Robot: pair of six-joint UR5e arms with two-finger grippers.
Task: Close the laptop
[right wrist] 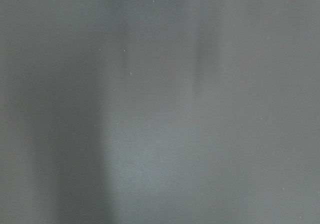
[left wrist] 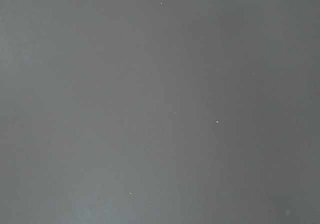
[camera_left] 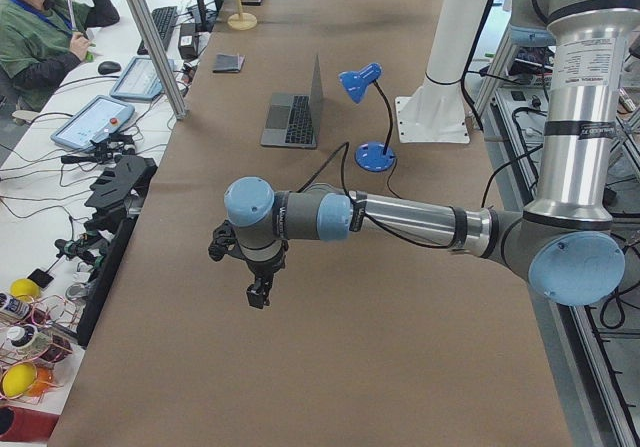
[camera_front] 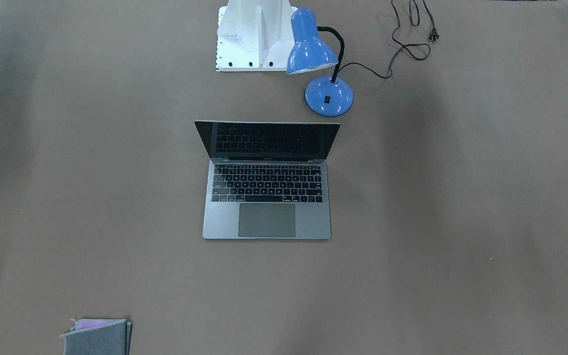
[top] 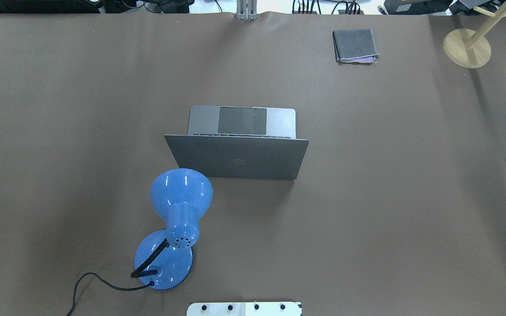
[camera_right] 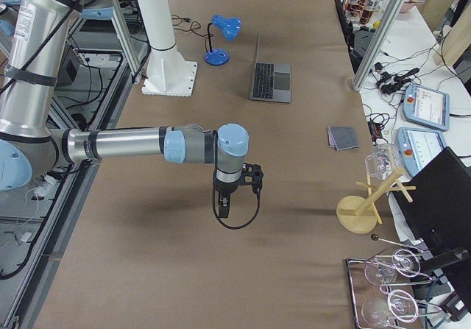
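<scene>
The space-grey laptop (camera_front: 266,197) stands open in the middle of the table, with its dark screen upright and its lid with the apple logo (top: 237,161) turned to the robot. It also shows in the left side view (camera_left: 297,112) and the right side view (camera_right: 271,75). My left gripper (camera_left: 258,292) hangs over bare table far from the laptop, at the table's left end. My right gripper (camera_right: 224,205) hangs over bare table at the right end. Both show only in the side views, so I cannot tell whether they are open or shut. The wrist views show only table surface.
A blue desk lamp (top: 178,210) with a black cord stands close to the laptop's lid on the robot's left. A folded grey cloth lies at the far edge. A wooden stand (top: 467,47) is at the far right. The white robot base (camera_front: 254,37) is behind the lamp.
</scene>
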